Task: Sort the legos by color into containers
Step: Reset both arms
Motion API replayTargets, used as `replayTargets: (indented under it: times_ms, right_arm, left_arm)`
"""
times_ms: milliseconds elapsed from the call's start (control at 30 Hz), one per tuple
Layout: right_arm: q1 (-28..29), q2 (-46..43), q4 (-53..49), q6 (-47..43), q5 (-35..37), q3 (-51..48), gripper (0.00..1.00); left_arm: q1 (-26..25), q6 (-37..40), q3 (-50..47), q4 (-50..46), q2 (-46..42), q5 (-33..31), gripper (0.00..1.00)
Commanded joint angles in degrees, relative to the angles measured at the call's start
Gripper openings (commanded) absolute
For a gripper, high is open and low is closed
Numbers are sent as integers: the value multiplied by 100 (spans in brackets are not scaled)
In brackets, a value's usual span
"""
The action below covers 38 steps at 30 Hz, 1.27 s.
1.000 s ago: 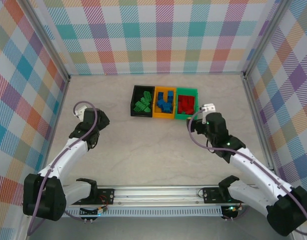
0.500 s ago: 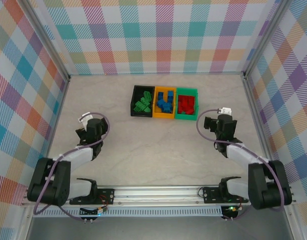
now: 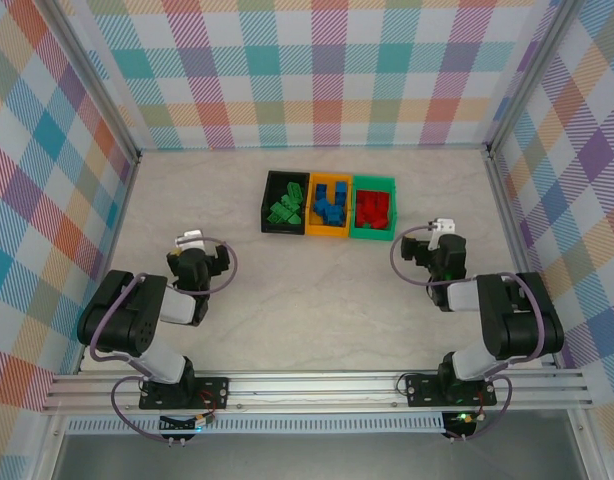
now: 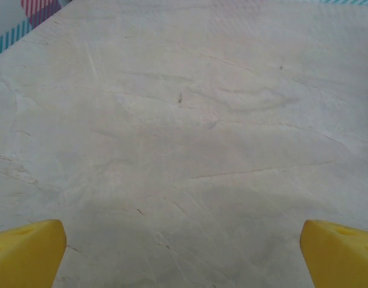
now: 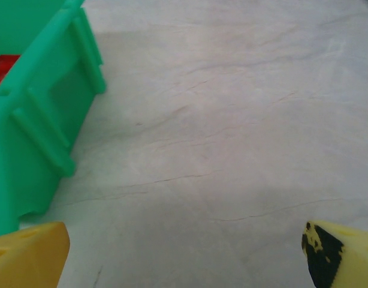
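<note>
Three joined containers stand in a row at the middle back of the table. The black bin [image 3: 268, 200] holds green legos [image 3: 285, 210], the orange bin [image 3: 328, 237] holds blue legos [image 3: 330, 204], and the green bin [image 3: 373, 180] holds red legos [image 3: 372, 208]. My left gripper [image 3: 201, 262] sits low, left of the bins and nearer the front. Its yellow fingertips [image 4: 25, 252] stand wide open over bare table. My right gripper [image 3: 433, 256] is just right of the green bin [image 5: 40, 120], open and empty [image 5: 184, 258]. A red lego [image 5: 4, 69] shows inside that bin.
Checked walls close in the table on the left, back and right. Both arms lie folded near their bases, above the metal rail [image 3: 317, 385] along the front edge. Pale marbled tabletop [image 3: 307, 300] spreads between the two grippers.
Both arms have drawn back and folded down toward their bases. The right gripper moved away from the green bin. Both grippers stayed open and the legos in the bins did not move.
</note>
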Motion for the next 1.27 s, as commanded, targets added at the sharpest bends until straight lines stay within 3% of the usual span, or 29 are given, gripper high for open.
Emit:
replayTargets:
  times_ms: [0,233,400,1233]
  right_arm:
    - [-234,27,19,-72,-797,348,99]
    - [-239,-38,315,-258,-1246,148,99]
    - [-222,21,41,-165,-940,329,99]
    - [-236,25,15,-145,-929,340,99]
  left_arm:
    - [61,163,576,-317,-12,219,100]
    - [100,123,643,-456,-23,309,100]
    - [103,122,652,-449,-14,322,100]
    - [98,121,656,-455,-15,319,100]
